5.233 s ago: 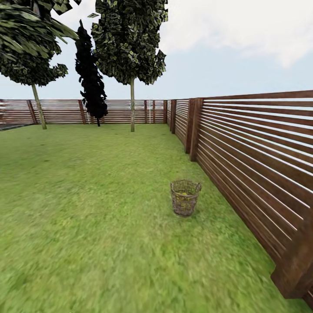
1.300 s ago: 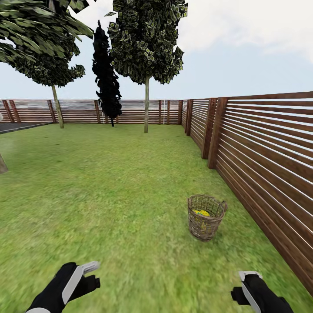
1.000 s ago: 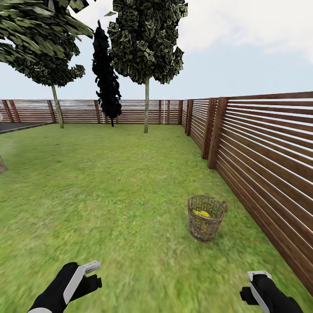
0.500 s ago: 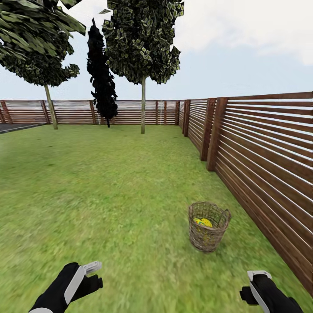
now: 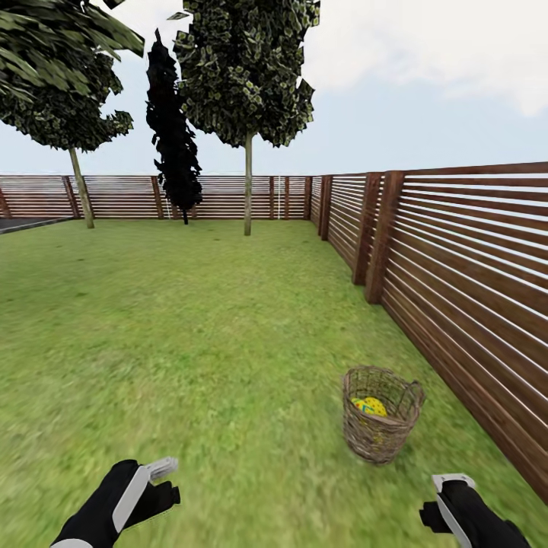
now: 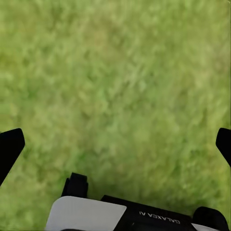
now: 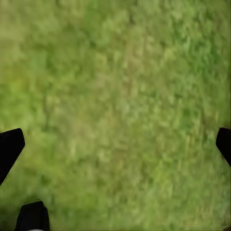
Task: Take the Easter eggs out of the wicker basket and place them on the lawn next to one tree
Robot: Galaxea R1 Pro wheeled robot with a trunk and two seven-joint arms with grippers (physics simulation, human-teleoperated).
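Note:
The wicker basket (image 5: 378,426) stands upright on the lawn (image 5: 190,342), close to the wooden fence at the right. Inside it I see yellow Easter eggs (image 5: 370,406) with blue-green marks; how many lie there I cannot tell. My left gripper (image 5: 164,481) hangs low at the near left, open over bare grass, far from the basket. Its fingers sit wide apart at the sides of the left wrist view (image 6: 115,144). My right gripper (image 5: 439,498) is open too, just short of the basket and to its right, over grass (image 7: 115,144). The trees are in view by the far fence.
A brown slatted fence (image 5: 464,289) runs along the right side and across the back (image 5: 152,196). Two thin leafy trunks (image 5: 248,183) (image 5: 79,190) and a dark cypress (image 5: 172,137) stand by the far fence. A dark paved strip (image 5: 19,224) shows at far left.
The view has moved forward, so the basket now sits nearer and lower right in the picture. Both grippers keep their places in the view, still open.

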